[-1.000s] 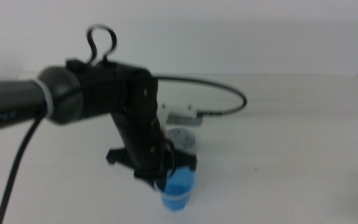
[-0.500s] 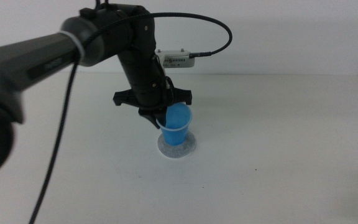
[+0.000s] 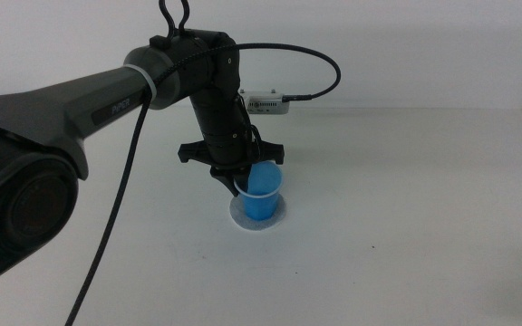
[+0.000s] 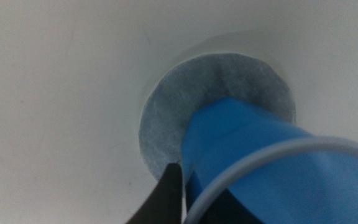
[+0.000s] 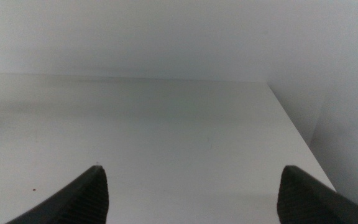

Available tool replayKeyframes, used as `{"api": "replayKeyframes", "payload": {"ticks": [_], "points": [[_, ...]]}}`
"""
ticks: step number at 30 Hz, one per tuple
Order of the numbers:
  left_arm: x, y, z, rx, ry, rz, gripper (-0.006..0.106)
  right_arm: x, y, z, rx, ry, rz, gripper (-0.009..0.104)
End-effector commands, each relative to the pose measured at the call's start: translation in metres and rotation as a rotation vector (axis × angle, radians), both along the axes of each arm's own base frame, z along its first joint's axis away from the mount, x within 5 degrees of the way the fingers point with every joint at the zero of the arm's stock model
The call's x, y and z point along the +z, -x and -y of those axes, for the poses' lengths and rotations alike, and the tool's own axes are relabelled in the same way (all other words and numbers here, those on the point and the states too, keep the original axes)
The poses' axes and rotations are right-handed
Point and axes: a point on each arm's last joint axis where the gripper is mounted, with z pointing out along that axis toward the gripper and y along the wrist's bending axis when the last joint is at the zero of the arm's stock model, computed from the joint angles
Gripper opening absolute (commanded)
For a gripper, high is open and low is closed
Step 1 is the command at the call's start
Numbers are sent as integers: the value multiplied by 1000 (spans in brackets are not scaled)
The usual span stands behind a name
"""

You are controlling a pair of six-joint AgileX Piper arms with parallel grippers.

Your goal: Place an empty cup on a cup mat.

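The bright blue cup (image 3: 263, 193) stands upright on the round grey cup mat (image 3: 243, 218) in the middle of the table. My left gripper (image 3: 244, 181) comes down from the left and is shut on the cup's rim at its left side. In the left wrist view the blue cup (image 4: 272, 162) fills the lower right, one dark jaw outside its wall, with the speckled cup mat (image 4: 166, 118) beneath it. The cup looks empty. My right gripper (image 5: 191, 186) is open, away from the work, and does not show in the middle view.
A white table (image 3: 406, 235) with a pale wall behind. A black cable (image 3: 320, 68) loops above and behind the left arm. The table's right edge (image 5: 297, 134) shows in the right wrist view.
The left gripper carried the cup from the table's front back over the mat, then lowered it onto the mat. The right arm has not moved.
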Motion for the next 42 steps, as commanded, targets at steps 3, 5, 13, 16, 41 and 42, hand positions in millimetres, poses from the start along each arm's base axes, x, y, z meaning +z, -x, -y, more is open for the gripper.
{"api": "replayKeyframes", "payload": {"ticks": [3, 5, 13, 16, 41, 42], "points": [[2, -1, 1, -40, 5, 12, 25, 0, 0, 0, 3, 7, 8, 93], [2, -1, 1, -59, 4, 16, 42, 0, 0, 0, 3, 7, 8, 93], [62, 5, -21, -130, 114, 129, 94, 0, 0, 0, 3, 7, 8, 93], [100, 29, -40, -180, 63, 218, 94, 0, 0, 0, 3, 7, 8, 93], [86, 284, -195, 193, 63, 999, 94, 0, 0, 0, 3, 7, 8, 93], [81, 291, -199, 210, 52, 1013, 94, 0, 0, 0, 3, 7, 8, 93]]}}
